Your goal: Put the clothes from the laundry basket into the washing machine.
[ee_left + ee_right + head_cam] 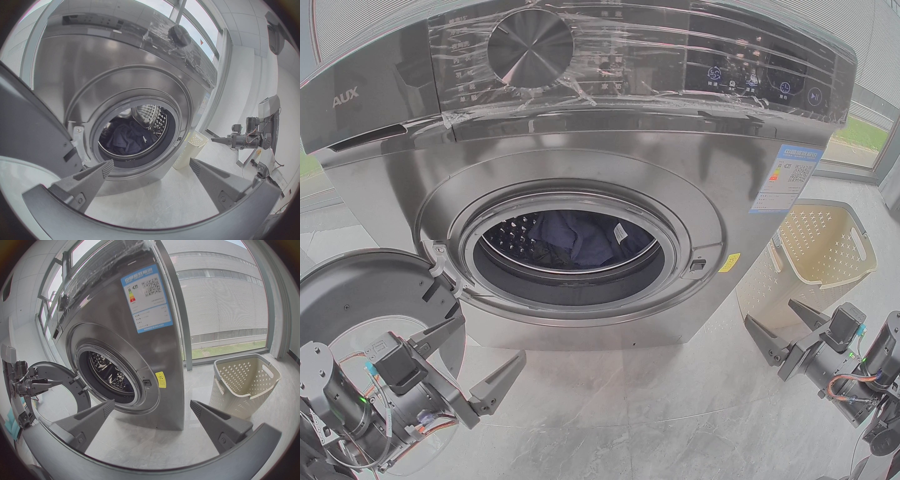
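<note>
The grey washing machine stands in front of me with its round door swung open to the left. Dark navy clothes lie inside the drum, also seen as a heap in the left wrist view. The cream laundry basket stands on the floor right of the machine, its perforated inner walls bare. My left gripper hangs open and holding nothing, low in front of the door. My right gripper is open and holding nothing just in front of the basket.
The open door juts out beside my left arm. Grey tiled floor spreads between the two grippers below the drum opening. A glass wall rises behind the basket.
</note>
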Tool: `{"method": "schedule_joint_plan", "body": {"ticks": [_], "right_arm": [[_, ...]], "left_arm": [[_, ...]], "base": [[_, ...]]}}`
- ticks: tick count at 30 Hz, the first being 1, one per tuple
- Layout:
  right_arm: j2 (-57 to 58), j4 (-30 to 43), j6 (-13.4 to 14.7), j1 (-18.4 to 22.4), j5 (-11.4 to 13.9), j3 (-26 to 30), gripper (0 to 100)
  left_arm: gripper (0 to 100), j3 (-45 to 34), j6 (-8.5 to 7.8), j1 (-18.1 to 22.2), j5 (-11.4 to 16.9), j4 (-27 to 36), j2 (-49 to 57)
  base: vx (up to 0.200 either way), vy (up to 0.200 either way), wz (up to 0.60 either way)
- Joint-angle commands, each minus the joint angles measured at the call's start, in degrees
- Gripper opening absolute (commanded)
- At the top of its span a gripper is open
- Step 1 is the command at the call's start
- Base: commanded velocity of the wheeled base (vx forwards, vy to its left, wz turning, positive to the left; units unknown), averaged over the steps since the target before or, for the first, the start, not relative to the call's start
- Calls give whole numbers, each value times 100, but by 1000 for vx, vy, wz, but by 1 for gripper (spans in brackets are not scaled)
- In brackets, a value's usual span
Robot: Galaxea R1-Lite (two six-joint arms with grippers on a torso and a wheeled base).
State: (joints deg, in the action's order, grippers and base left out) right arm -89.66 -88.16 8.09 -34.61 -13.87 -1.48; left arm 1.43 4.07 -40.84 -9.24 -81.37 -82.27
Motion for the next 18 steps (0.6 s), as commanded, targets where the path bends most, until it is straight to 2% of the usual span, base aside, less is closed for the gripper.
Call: {"method": "schedule_joint_plan", "body": {"ticks": [1, 2, 4, 5, 6, 10, 13, 18], "right_arm": [[441, 36, -10, 68, -133, 148, 100], [599, 62, -45, 174, -186, 148, 100], [933, 221, -265, 587, -124, 148, 100], [933, 221, -265, 587, -124, 148, 100], [1153, 440, -379, 807, -80, 148, 100], [1662, 1170, -396, 895, -54, 148, 100], [2594, 2304, -405, 903, -124, 148, 100], [3737, 3429, -396, 1272, -133, 148, 100]], "left_arm": [[100, -143, 15, 129, -87, 166, 581], [100, -143, 32, 155, -175, 341, 818], [100, -143, 50, 173, -192, 816, 1302], [100, -143, 50, 173, -192, 816, 1302], [100, -143, 67, 199, -192, 1185, 1609], [100, -143, 59, 480, -148, 1950, 2172], [100, -143, 59, 709, -60, 2811, 3147], [100, -143, 76, 1043, 63, 3813, 4088]], "base": [[-200, 0, 0], [-200, 0, 0], [-200, 0, 0], [-200, 0, 0], [-200, 0, 0], [-200, 0, 0], [-200, 0, 0], [-200, 0, 0]]}}
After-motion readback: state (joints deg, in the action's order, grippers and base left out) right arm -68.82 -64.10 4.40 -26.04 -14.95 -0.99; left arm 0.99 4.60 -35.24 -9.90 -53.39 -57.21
